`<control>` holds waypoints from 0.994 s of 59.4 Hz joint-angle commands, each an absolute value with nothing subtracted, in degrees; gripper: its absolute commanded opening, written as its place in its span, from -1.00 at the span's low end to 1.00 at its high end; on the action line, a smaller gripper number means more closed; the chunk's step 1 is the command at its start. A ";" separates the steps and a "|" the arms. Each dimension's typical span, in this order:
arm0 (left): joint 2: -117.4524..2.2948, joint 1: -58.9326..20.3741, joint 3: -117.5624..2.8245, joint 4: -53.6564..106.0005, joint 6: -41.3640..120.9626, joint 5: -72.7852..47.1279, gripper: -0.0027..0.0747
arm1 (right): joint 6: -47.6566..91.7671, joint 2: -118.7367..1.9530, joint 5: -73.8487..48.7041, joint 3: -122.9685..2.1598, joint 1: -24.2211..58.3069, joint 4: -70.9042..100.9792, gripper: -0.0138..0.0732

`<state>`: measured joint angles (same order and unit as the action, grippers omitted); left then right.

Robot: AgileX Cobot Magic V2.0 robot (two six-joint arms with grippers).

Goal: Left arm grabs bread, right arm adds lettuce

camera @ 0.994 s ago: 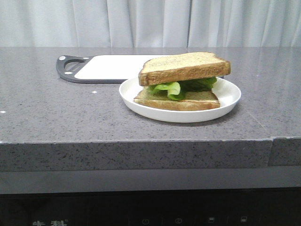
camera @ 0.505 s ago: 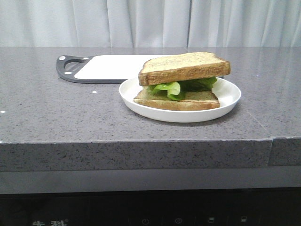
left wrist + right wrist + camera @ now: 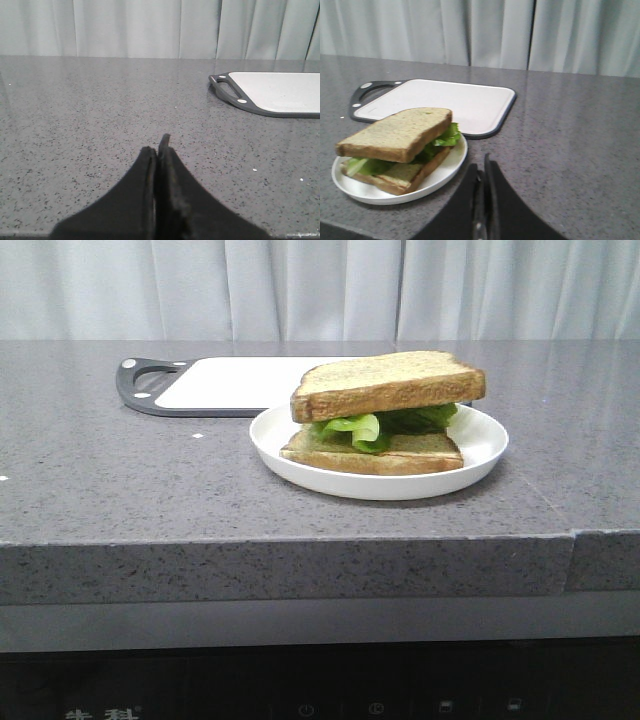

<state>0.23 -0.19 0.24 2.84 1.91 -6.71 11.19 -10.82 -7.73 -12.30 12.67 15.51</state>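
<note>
A sandwich sits on a white plate [image 3: 482,447]. A tan toast slice [image 3: 390,383] lies tilted on top of the green ruffled lettuce [image 3: 360,428], which lies on a second slice [image 3: 375,454]. No hole shows on either slice, so I cannot tell which is the bread. In the right wrist view the top slice [image 3: 395,132], the lettuce [image 3: 447,136] and the plate [image 3: 447,167] lie beside my right gripper [image 3: 481,165], which is shut and empty above the counter. My left gripper [image 3: 157,145] is shut and empty over bare counter. Neither arm shows in the front view.
A white cutting board with a dark rim and handle [image 3: 230,383] lies behind the plate; it also shows in the left wrist view [image 3: 280,92] and the right wrist view [image 3: 445,102]. The grey counter's front edge runs below the plate. Curtains hang behind.
The whole front view has shifted a few pixels to the left. The sandwich lies the same way on the plate.
</note>
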 commanded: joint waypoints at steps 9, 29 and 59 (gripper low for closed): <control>1.39 -0.17 0.59 3.37 1.39 -1.58 -0.98 | 2.46 -4.38 -1.41 -4.04 4.52 12.03 -0.82; 1.28 -0.17 0.59 3.37 1.39 -1.58 -0.99 | 1.11 1.84 -4.75 1.45 1.57 10.61 -0.82; 1.28 -0.17 0.59 3.37 1.39 -1.58 -0.98 | 1.11 1.79 -4.75 1.40 1.57 10.61 -0.82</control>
<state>0.23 -0.19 0.24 2.94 1.81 -6.53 1.14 0.44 -8.84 1.51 2.00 11.02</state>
